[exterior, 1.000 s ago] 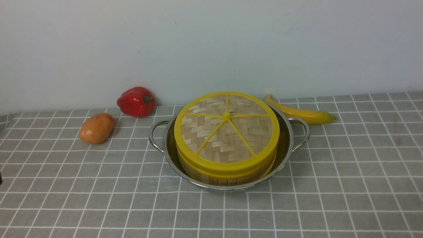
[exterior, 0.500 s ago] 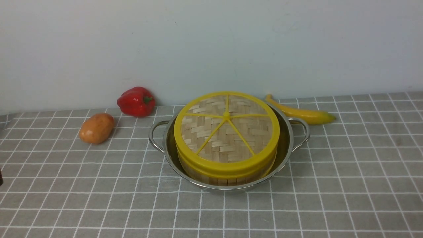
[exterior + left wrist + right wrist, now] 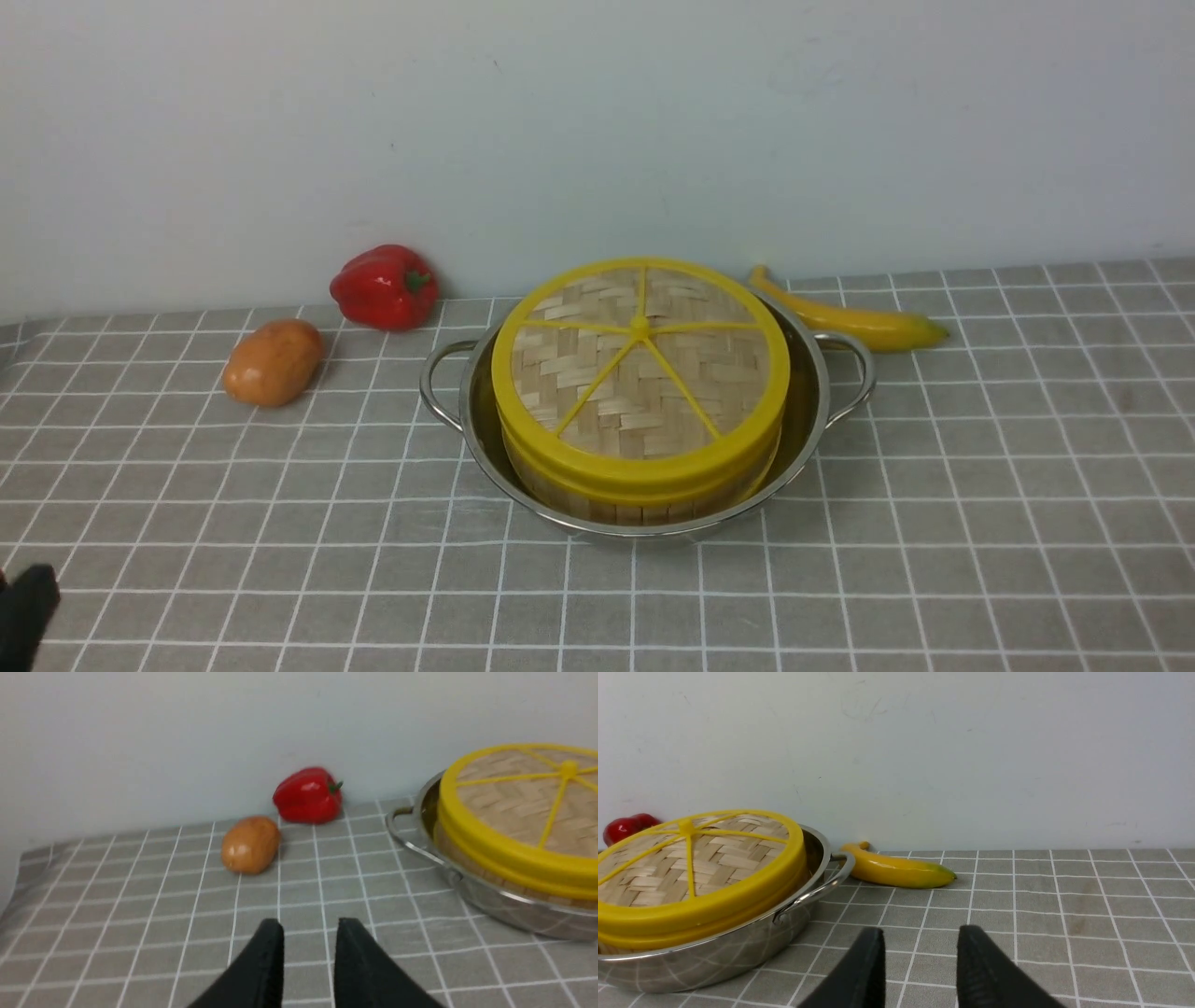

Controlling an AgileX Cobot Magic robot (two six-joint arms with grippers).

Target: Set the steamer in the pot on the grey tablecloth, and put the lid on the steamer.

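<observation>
The steel pot (image 3: 810,411) stands on the grey tablecloth (image 3: 980,523) mid-table. Inside it sits the steamer (image 3: 644,507), only its bamboo wall showing under the lid (image 3: 644,373), which lies flat on top and hides what is in it. In the left wrist view my left gripper (image 3: 308,925) hovers open and empty over the cloth, well apart from the pot (image 3: 495,903) and the lid (image 3: 523,812). A black part of it shows at the front view's lower left corner (image 3: 26,607). My right gripper (image 3: 920,932) is open and empty, off the pot's (image 3: 738,947) other side.
A potato (image 3: 274,361) and a red pepper (image 3: 385,287) lie at the back left, near the wall. A banana (image 3: 854,317) lies behind the pot's right handle (image 3: 854,373). The cloth's left edge is rumpled (image 3: 28,877).
A black part of my left gripper has come into the front view's lower left corner. Pot, steamer and lid have not moved.
</observation>
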